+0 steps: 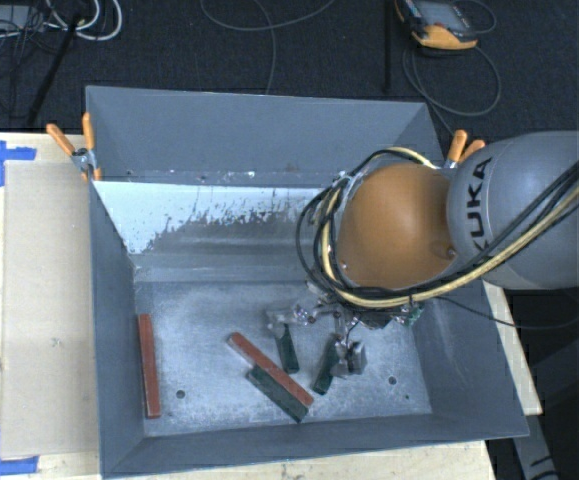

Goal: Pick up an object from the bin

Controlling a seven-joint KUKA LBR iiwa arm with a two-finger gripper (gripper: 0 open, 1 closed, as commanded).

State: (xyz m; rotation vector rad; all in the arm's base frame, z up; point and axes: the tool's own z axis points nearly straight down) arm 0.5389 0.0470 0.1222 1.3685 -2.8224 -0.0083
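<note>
My gripper (306, 364) hangs below the orange dome, low over the bin floor right of centre. Its two dark fingers (287, 351) stand apart, open, with nothing between them. Just left of and below the fingertips lies a reddish-brown flat bar (256, 356), slanting from upper left to lower right. A dark green bar (279, 394) lies along its lower side, touching it. The left finger stands close to the brown bar's upper edge; I cannot tell whether it touches. A second reddish-brown stick (149, 365) lies upright along the bin's left wall, far from the gripper.
The arm and its cables cover the bin's right back part. The bin's sloping walls rise on all sides. Bare speckled floor lies between the left stick and the two bars.
</note>
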